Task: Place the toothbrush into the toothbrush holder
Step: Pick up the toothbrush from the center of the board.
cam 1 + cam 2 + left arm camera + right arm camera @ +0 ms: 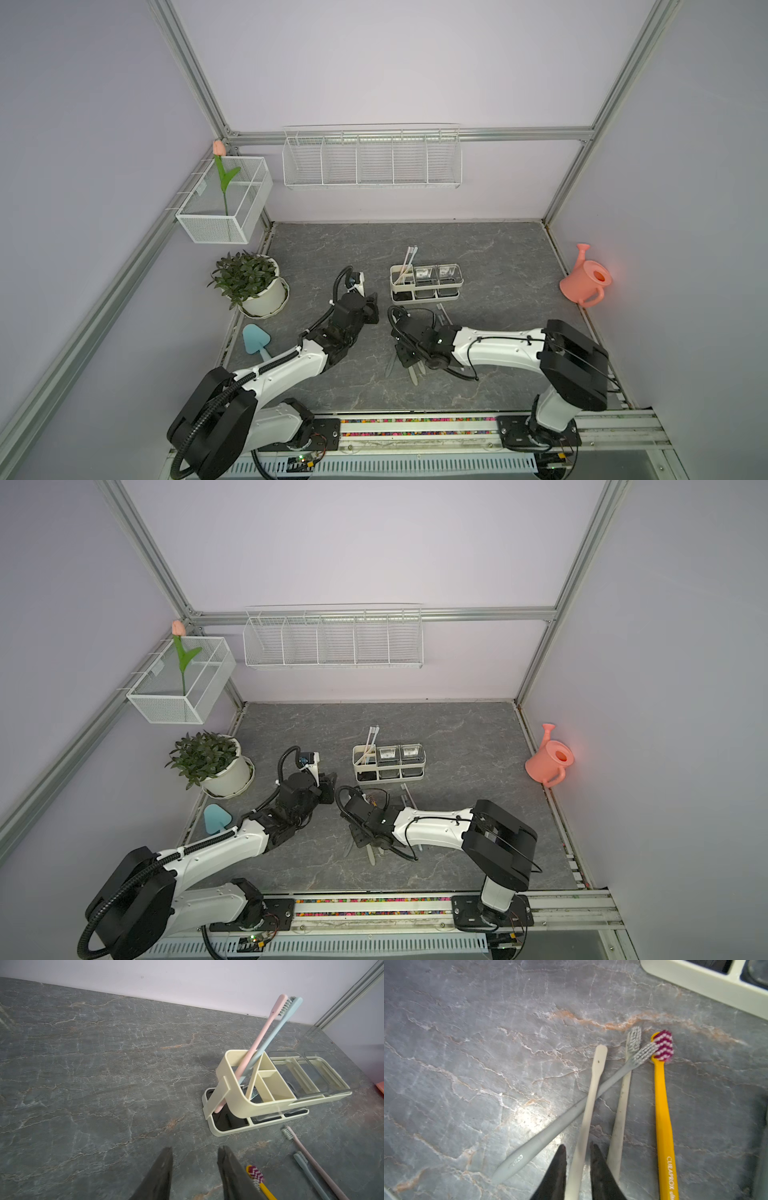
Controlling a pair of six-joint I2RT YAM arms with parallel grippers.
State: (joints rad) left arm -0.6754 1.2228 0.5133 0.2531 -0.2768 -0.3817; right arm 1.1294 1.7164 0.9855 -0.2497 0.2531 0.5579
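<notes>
The cream-white toothbrush holder (426,282) (388,762) (236,1093) stands mid-table, with a pink toothbrush (261,1036) and a blue one (276,1028) leaning in its end compartment. Several toothbrushes lie on the table in front of it. In the right wrist view my right gripper (577,1147) (405,357) is open around the handle of a cream toothbrush (591,1093), which crosses over a grey one (550,1130). A second cream one (623,1101) and a yellow one (662,1105) lie beside them. My left gripper (195,1149) (372,305) hovers open and empty, left of the holder.
A potted plant (257,286) and a blue trowel (255,338) sit at the left edge, and a pink watering can (586,280) at the right wall. A long wire basket (372,160) and a mesh box (226,199) hang on the walls. Two more toothbrushes (311,1161) lie by the holder's front.
</notes>
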